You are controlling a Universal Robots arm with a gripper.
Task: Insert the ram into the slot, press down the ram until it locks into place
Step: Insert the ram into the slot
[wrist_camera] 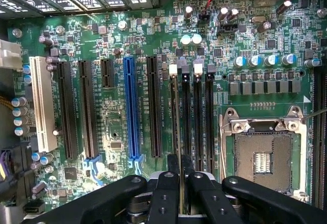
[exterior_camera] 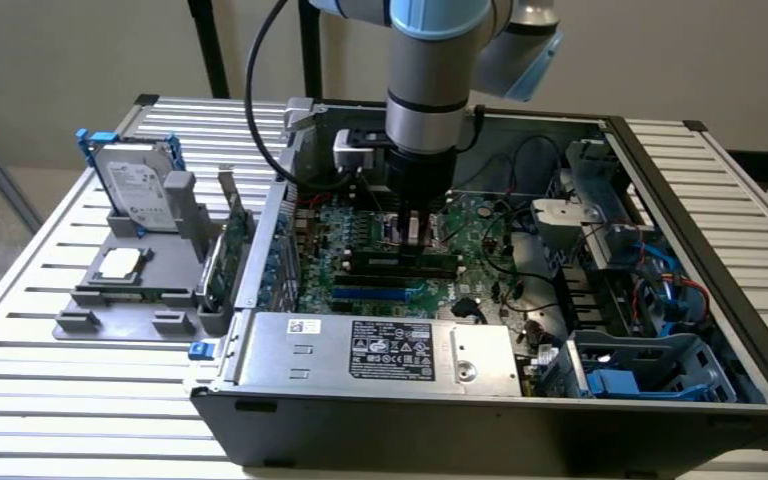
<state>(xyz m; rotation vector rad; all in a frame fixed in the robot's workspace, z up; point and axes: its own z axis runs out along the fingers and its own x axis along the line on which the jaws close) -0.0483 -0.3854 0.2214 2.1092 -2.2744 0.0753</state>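
A slatted tabletop (exterior_camera: 24, 300) carries an open computer case (exterior_camera: 491, 425), and the robot arm (exterior_camera: 427, 100) reaches straight down into it. Inside lies the green motherboard (wrist_camera: 117, 35). The hand (wrist_camera: 181, 164) sits low over a row of black memory slots, which lie between the blue slot (wrist_camera: 130, 106) and the silver processor socket (wrist_camera: 265, 157). Its fingers (wrist_camera: 167, 191) are pressed close together. They appear to pinch the ram (wrist_camera: 182, 150), seen edge-on, over the slot (wrist_camera: 185, 112).

Green motherboard (wrist_camera: 153, 35); black memory slots (wrist_camera: 198, 117), white clips (wrist_camera: 172, 70) on two; one blue slot (wrist_camera: 131, 106), one cream-white slot (wrist_camera: 40, 101); silver processor socket (wrist_camera: 265, 127); pale grey slatted bench (exterior_camera: 37, 400).
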